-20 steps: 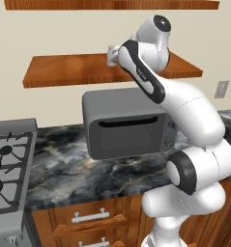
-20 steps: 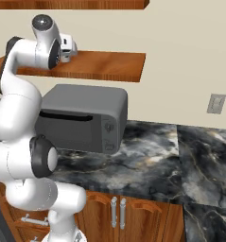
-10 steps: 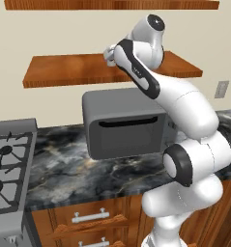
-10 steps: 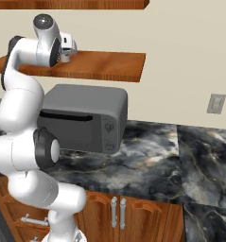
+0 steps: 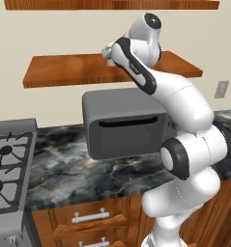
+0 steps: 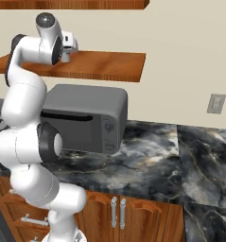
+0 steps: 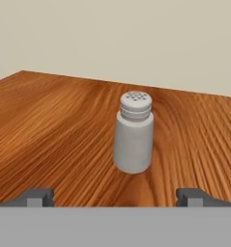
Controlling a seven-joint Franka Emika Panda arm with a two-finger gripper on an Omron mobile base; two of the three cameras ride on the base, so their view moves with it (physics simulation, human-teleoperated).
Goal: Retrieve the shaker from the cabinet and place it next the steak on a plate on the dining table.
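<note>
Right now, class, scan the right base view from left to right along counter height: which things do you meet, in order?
White robot arm → boxy dark grey microwave → bare stretch of black-and-grey veined marble counter → small pale wall outlet.

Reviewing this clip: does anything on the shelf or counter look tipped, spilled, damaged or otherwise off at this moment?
Nothing stands out. The shaker stands upright on the wooden shelf, cap on, nothing spilled around it. The gripper is open, fingertips apart on either side short of it. The microwave sits square on the counter, door shut.
</note>
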